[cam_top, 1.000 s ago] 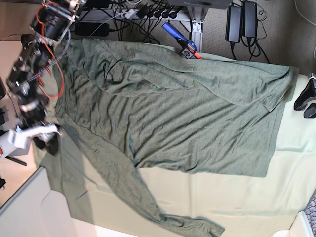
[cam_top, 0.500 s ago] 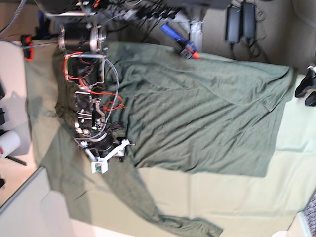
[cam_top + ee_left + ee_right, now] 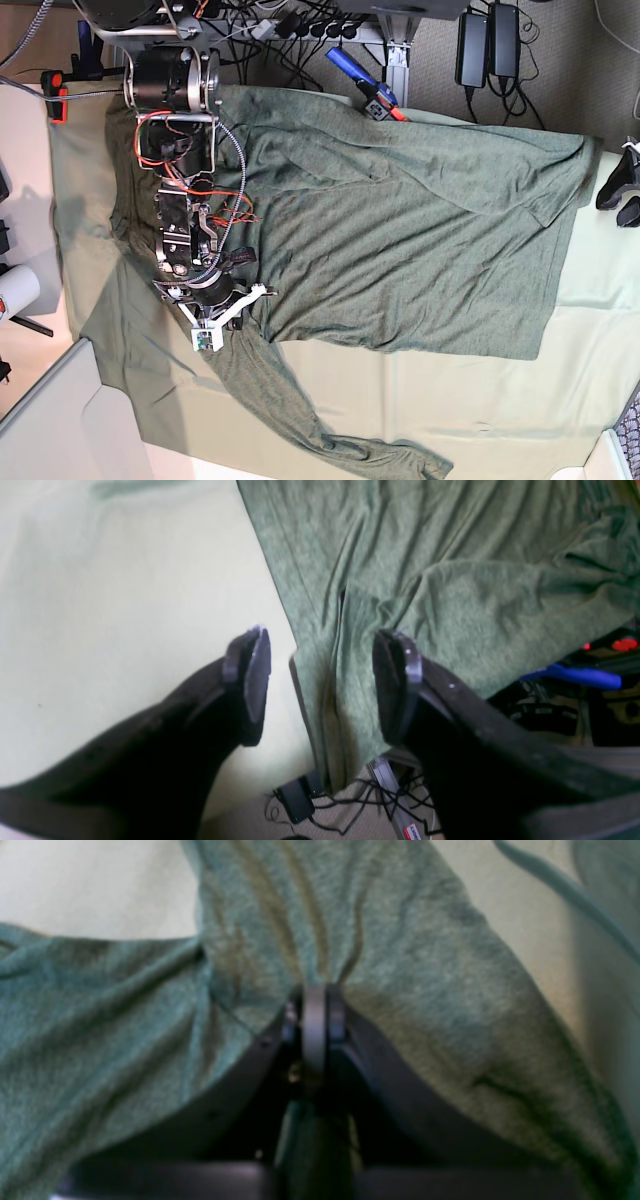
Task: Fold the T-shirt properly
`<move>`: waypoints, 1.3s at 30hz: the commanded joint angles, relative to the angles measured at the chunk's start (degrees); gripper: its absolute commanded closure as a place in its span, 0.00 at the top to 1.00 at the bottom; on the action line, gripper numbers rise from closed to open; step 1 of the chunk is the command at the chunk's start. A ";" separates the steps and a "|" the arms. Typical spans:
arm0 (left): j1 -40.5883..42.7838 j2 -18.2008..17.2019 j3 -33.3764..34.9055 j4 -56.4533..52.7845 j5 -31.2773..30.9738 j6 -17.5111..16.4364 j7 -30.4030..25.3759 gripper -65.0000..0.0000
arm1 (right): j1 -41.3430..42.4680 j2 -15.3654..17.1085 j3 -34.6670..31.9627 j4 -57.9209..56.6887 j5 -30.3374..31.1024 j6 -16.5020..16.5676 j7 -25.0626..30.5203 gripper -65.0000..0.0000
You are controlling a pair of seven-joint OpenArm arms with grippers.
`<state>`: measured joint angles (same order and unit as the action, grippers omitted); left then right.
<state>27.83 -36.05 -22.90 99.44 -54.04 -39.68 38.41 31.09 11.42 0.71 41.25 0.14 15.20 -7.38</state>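
Observation:
The dark olive T-shirt [image 3: 400, 230] lies spread and wrinkled on the pale green table cloth [image 3: 450, 400], with one long sleeve [image 3: 290, 400] trailing toward the front edge. My right gripper [image 3: 240, 315] is down on the shirt where that sleeve meets the body. In the right wrist view it [image 3: 314, 1010] is shut on a pinch of shirt fabric [image 3: 350, 930]. My left gripper [image 3: 622, 195] hangs at the table's right edge. In the left wrist view it [image 3: 322, 680] is open and empty above the shirt's hem corner [image 3: 325, 715].
Cables and power strips [image 3: 300, 25] and black adapters [image 3: 490, 45] lie beyond the far table edge. A blue-handled tool [image 3: 360, 80] rests by the shirt's far edge. A white cylinder [image 3: 15, 290] and a red clamp [image 3: 55, 95] sit at the left.
The right arm swung in from the far left over the shirt, came down at the sleeve joint, and shifted slightly since half a second ago. The left gripper stayed at the right edge.

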 commanded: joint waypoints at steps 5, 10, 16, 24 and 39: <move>-0.37 -1.09 -0.59 0.72 -1.01 -0.32 -1.60 0.55 | 0.44 1.22 0.17 5.68 0.50 -0.22 -4.44 0.00; -0.83 -1.09 -0.59 0.72 -0.98 -0.32 -3.58 0.55 | -7.69 3.39 0.26 18.97 4.39 -0.22 -6.43 0.00; -5.09 -1.09 -0.59 0.72 -0.98 -0.32 -3.54 0.55 | -19.41 5.68 0.68 33.88 4.39 -0.22 -7.67 0.00; -8.96 -1.07 -0.37 0.72 -1.01 -0.32 -4.00 0.55 | -32.41 6.03 5.40 47.19 6.45 -0.22 -8.13 0.00; -25.46 3.10 19.52 0.24 11.78 -0.32 -7.58 0.55 | -37.31 5.55 6.86 49.68 6.27 -0.24 -8.87 0.34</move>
<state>3.29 -32.10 -2.79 99.04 -41.30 -39.62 32.47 -6.81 16.45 7.11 89.97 6.20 15.16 -17.45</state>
